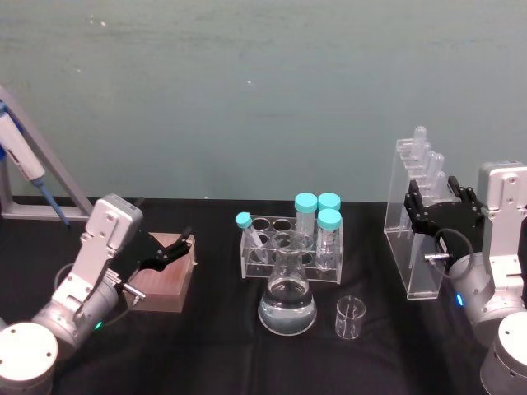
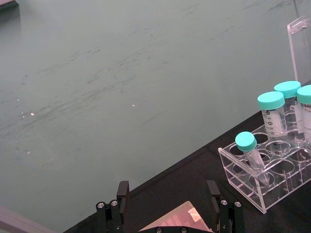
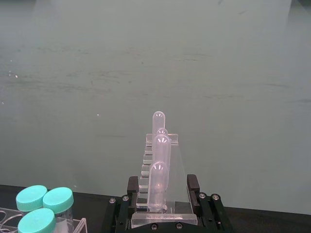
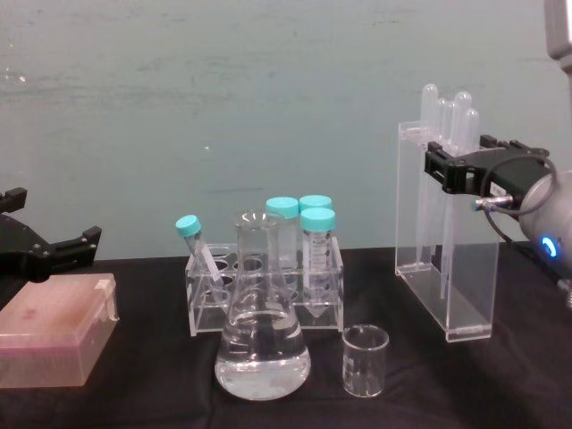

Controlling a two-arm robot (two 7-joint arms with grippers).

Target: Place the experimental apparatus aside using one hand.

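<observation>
One end effector (image 4: 444,166) straddling acrylic stand (image 4: 444,268)

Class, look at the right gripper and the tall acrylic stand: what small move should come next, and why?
Probably lift the acrylic stand with the right gripper. Its fingers sit either side of the stand's upper part and look closed on it, so it seems to be gripping already. The left gripper hovers over the pink box.

A: What is sitting left of the right end effector (image 1: 438,216)?
B: One conical flask (image 1: 287,301), one small beaker (image 1: 349,318), and one clear rack (image 1: 291,251) carrying four teal-capped tubes (image 1: 329,222).
A: And between its fingers?
B: One tall acrylic stand (image 1: 418,218) holding five long tubes (image 4: 451,121). One pink box (image 1: 165,281) is lying under the left end effector (image 1: 186,244).
</observation>
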